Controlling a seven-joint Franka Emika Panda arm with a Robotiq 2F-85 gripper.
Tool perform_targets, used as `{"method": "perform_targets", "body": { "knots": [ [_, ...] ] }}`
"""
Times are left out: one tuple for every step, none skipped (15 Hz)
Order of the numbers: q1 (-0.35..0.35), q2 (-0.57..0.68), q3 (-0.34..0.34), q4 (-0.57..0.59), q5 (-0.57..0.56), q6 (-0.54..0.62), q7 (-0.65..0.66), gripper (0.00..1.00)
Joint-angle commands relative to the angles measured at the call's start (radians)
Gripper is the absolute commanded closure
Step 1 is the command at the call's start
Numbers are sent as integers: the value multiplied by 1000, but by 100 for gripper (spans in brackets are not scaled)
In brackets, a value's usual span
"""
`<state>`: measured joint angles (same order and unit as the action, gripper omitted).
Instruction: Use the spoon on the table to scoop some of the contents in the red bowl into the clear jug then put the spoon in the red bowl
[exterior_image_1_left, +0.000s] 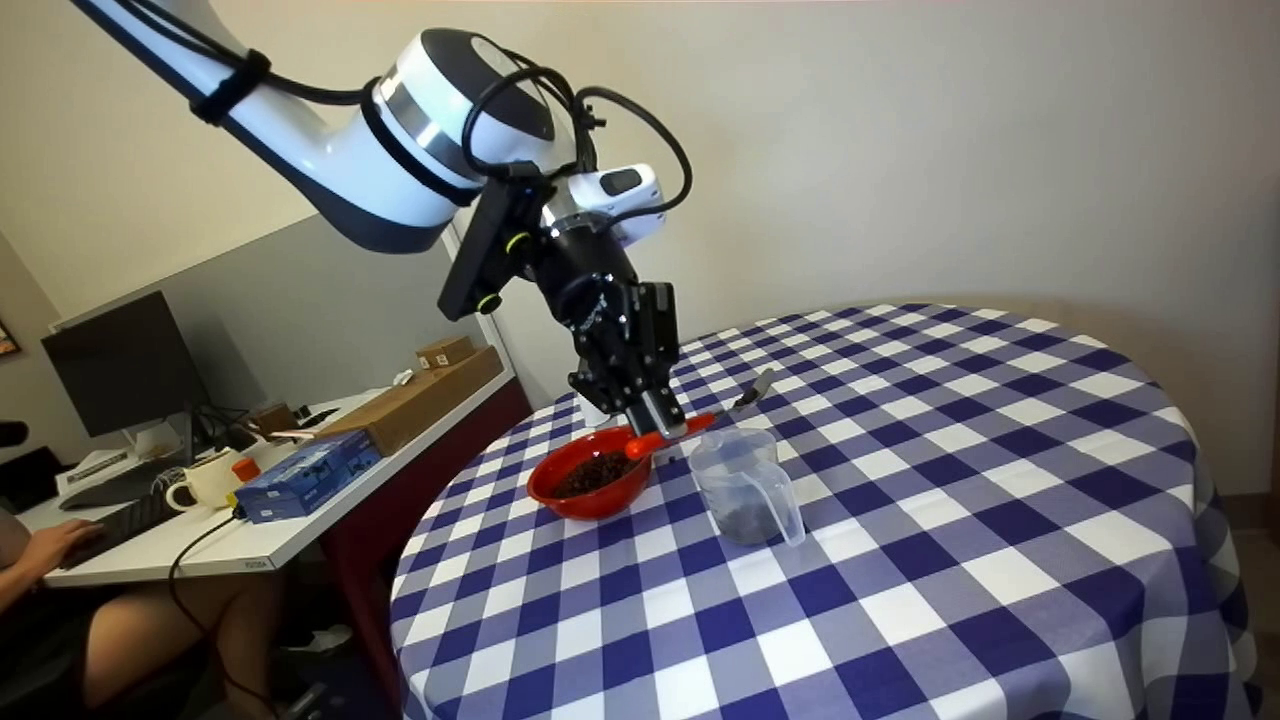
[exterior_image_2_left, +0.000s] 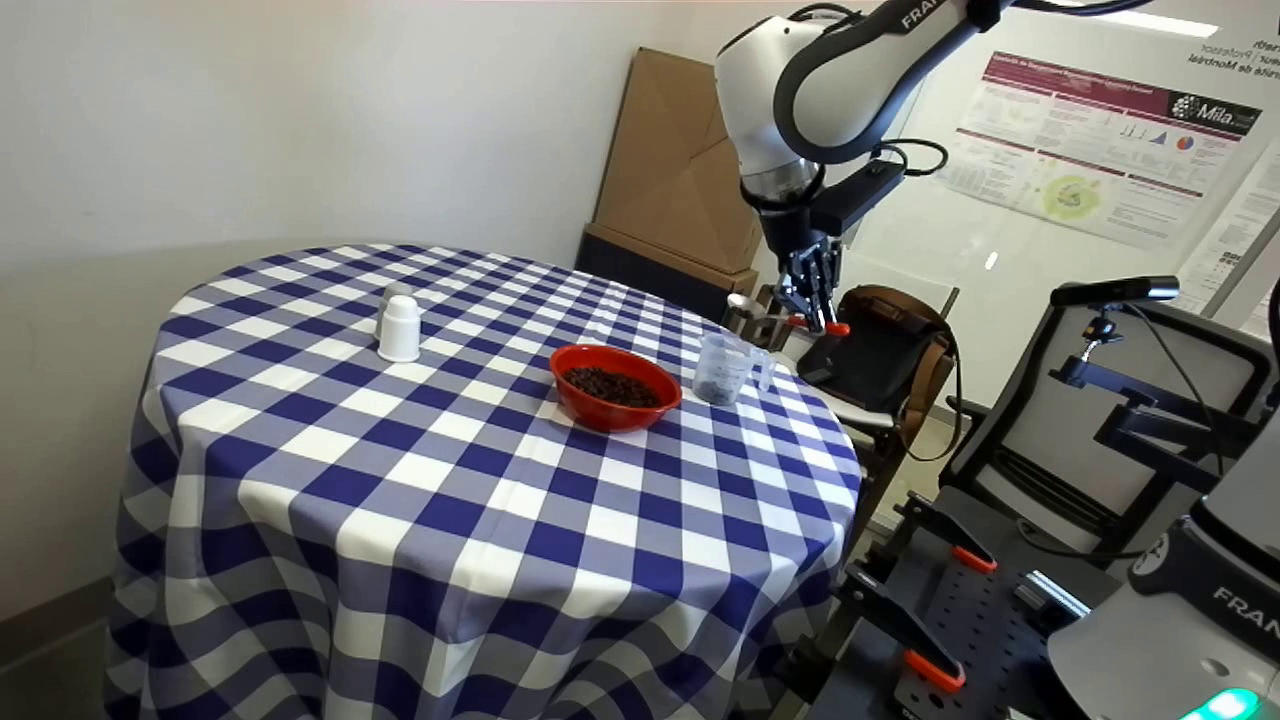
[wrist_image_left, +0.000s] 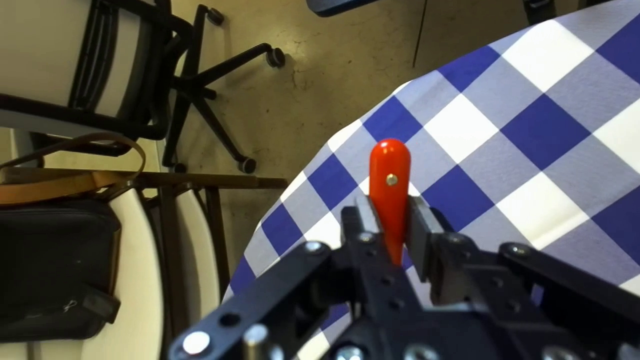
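Note:
My gripper (exterior_image_1_left: 664, 420) is shut on the red handle of the spoon (exterior_image_1_left: 700, 424), held above the checked table (exterior_image_1_left: 940, 480). The spoon's metal end points away from the gripper. In an exterior view the gripper (exterior_image_2_left: 818, 322) and spoon (exterior_image_2_left: 741, 301) show above and beyond the clear jug (exterior_image_2_left: 722, 366). In the wrist view the handle (wrist_image_left: 390, 170) stands between the fingertips (wrist_image_left: 392, 215); the scoop end is hidden. The red bowl (exterior_image_1_left: 600, 506) holds dark granules and also shows in an exterior view (exterior_image_2_left: 608, 416). The clear jug (exterior_image_1_left: 738, 478) stands upright beside it, dark matter at its bottom.
White shakers (exterior_image_2_left: 400, 330) stand on the table near the red bowl. The table edge lies below the gripper in the wrist view, with a bag (wrist_image_left: 55, 270) on a chair beyond. A cluttered desk (exterior_image_1_left: 230, 540) is beside the table.

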<state>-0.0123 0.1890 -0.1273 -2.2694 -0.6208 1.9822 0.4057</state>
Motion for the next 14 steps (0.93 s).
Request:
{"method": "perform_targets", "body": {
  "knots": [
    [19,-16,7,-29,-125,-30,95,90],
    [21,-15,10,-33,-150,-37,111,90],
    [22,-13,14,-37,-172,-47,122,90],
    [23,-13,18,-41,-191,-55,131,90],
    [24,-13,22,-45,-208,-63,139,90],
    [24,-14,27,-49,-221,-70,144,90],
    [23,-14,32,-52,-229,-75,146,90],
    [21,-17,37,-55,-231,-73,149,90],
    [16,-23,42,-59,-219,-53,144,90],
    [10,-32,48,-64,-190,-23,130,90],
    [8,-38,52,-66,-173,3,125,90],
    [8,-45,57,-68,-157,30,121,90],
    [10,-54,64,-71,-140,63,118,90],
    [14,-62,72,-73,-123,94,113,90]
  ]
}}
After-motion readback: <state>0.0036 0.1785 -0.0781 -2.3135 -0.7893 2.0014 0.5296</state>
